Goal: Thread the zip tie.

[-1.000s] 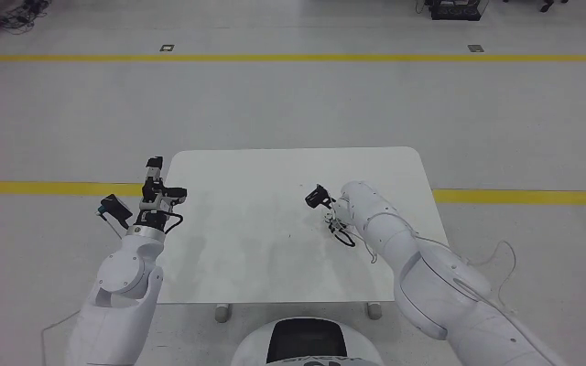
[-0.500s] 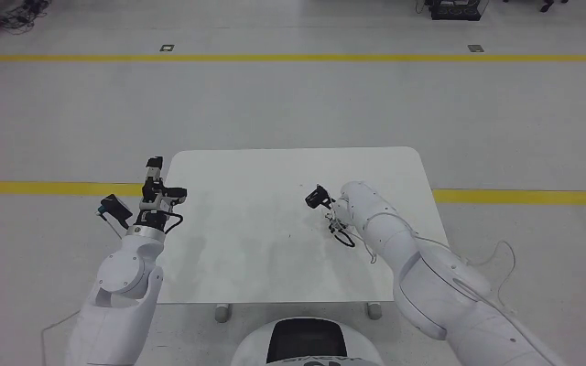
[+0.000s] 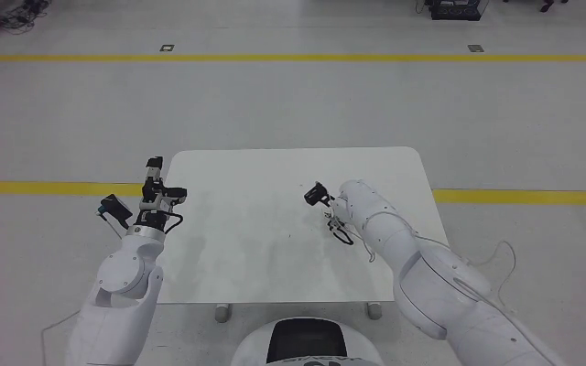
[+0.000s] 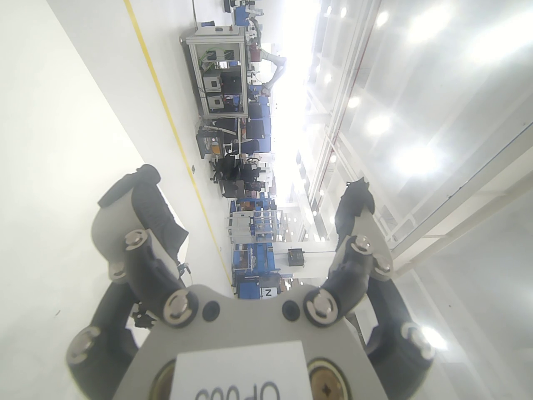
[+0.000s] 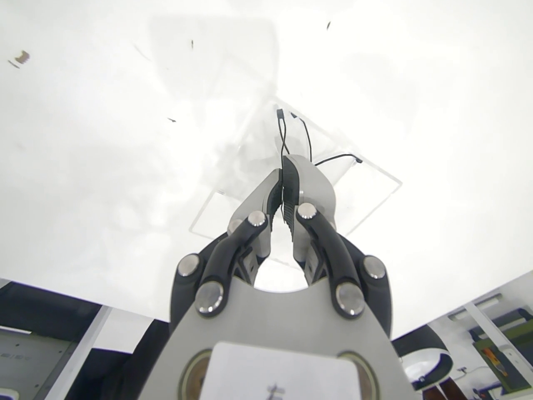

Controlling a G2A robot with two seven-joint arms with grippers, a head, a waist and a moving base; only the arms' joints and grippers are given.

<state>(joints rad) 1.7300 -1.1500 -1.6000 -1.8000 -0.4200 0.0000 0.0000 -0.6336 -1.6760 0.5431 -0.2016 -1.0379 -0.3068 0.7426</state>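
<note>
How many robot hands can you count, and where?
2. The open black-and-silver left hand sits at the white table's left edge; the right hand, over the table, is shut on a thin black zip tie.

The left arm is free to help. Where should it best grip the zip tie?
Probably the short stretch of the zip tie past the right gripper, below its small head, coming from the side: the strap is thin and stands out free there.
</note>
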